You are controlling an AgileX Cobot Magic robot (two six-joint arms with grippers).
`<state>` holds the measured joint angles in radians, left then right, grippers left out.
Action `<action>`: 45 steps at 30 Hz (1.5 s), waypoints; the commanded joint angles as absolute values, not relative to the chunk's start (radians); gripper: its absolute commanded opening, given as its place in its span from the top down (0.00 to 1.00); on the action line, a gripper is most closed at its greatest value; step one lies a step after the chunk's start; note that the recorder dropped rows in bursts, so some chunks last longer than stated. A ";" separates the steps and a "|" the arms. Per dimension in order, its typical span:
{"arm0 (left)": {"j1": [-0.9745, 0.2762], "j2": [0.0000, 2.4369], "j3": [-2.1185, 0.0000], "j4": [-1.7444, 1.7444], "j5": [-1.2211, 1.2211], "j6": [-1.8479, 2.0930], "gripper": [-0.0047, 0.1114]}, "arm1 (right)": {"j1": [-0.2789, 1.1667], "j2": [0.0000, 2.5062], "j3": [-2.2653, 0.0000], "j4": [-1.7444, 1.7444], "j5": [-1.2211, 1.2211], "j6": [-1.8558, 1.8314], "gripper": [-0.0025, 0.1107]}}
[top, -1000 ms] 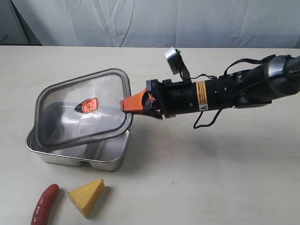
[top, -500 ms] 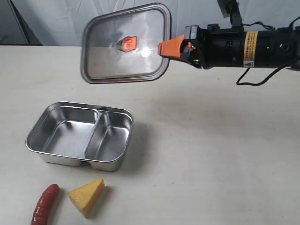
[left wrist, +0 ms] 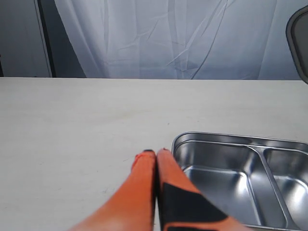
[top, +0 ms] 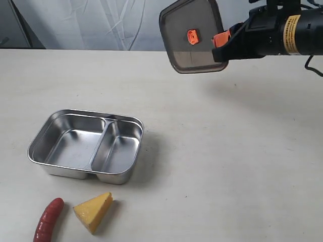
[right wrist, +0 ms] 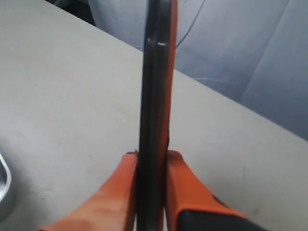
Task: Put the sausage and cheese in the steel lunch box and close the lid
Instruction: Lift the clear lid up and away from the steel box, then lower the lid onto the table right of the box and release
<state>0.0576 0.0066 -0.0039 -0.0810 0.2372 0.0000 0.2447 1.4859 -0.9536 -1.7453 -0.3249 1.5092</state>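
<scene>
Two orange fingers (left wrist: 144,185) of the left gripper (left wrist: 156,155) are pressed flat together, tip against tip, so we call it closed and holding nothing; in the left wrist view it sits well above the table (left wrist: 72,125), just beside a corner of the lunch box (left wrist: 226,140)

From the left of the exterior view, we find the sausage (top: 48,220) lying on the table (top: 227,166) at the near edge. Just beside it, on its right and not quite touching, lies the cheese (top: 94,210). Both are outside the lunch box (top: 70,172), which stands a little behind them with its top uncovered. A divider (top: 104,141) splits it into a wider left compartment and a narrower right one

Further right and well apart from the box, we see the lid (top: 194,50) held up in the air over the far side of the table. It is tilted with its broad face towards the camera, and its orange valve tab (top: 192,36) shows near the middle. The right gripper (top: 221,39) is clamped on the lid's right edge. In the right wrist view the lid (right wrist: 153,86) appears edge-on, pinched between that gripper's two orange fingers (right wrist: 115,197)
</scene>
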 commanded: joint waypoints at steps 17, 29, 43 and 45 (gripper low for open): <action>0.050 0.000 0.000 -0.095 0.232 0.000 0.96 | 0.644 1.476 -0.622 -1.744 0.306 0.865 0.99; 0.050 0.000 0.000 -0.095 0.232 0.000 0.96 | 0.850 1.476 -0.593 -1.499 0.388 0.865 0.99; 0.050 0.000 0.000 -0.095 0.232 0.000 0.96 | 0.992 1.608 -0.593 -1.092 0.364 0.520 0.99; 0.050 0.000 0.000 -0.095 0.232 0.000 0.96 | 1.001 1.619 -0.593 -1.089 0.374 0.520 0.99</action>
